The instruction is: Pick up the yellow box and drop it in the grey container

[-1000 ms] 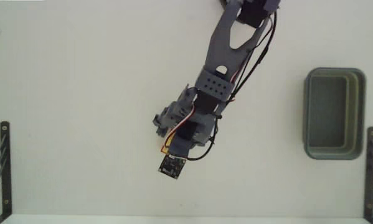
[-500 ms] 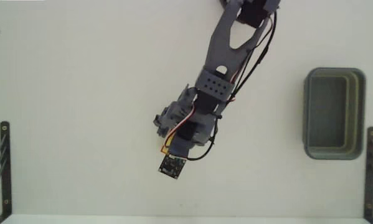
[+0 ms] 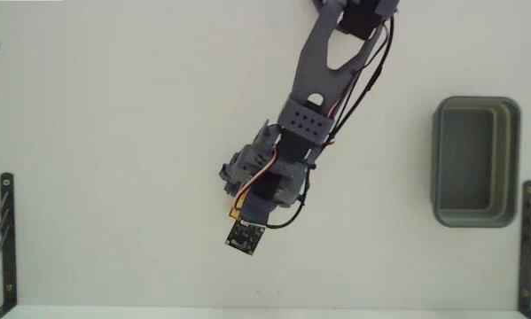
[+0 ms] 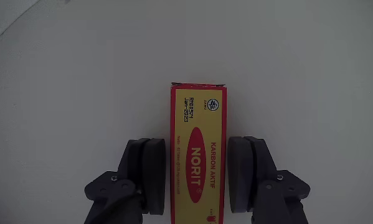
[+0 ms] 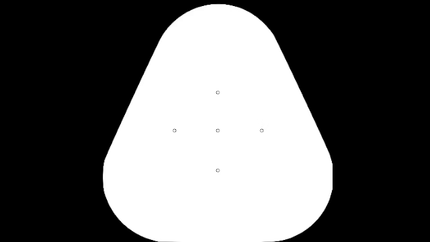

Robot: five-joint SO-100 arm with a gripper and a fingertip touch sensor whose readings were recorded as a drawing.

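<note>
**Straddling the yellow box, fingers not yet touching**

My gripper (image 4: pixel 197 177) sits low over the white table (image 4: pixel 80 74), one dark pad on each side of the yellow box (image 4: pixel 197 149). Wrist view shows a thin gap on both sides: jaws parted, nothing gripped. The box lies flat, long axis running straight away from me, red edging all round. Red oval in its middle reads "NORIT"; beside it, "KARBON AKTIF". Small black print near the far end, partly readable, looks like a code and a date.

Fixed view: my arm (image 3: pixel 318 80) reaches down from the top edge; only a yellow sliver of box (image 3: pixel 236 209) shows beneath the gripper (image 3: pixel 238 213). The grey container (image 3: pixel 475 162) sits well apart at the right edge of the table.
</note>
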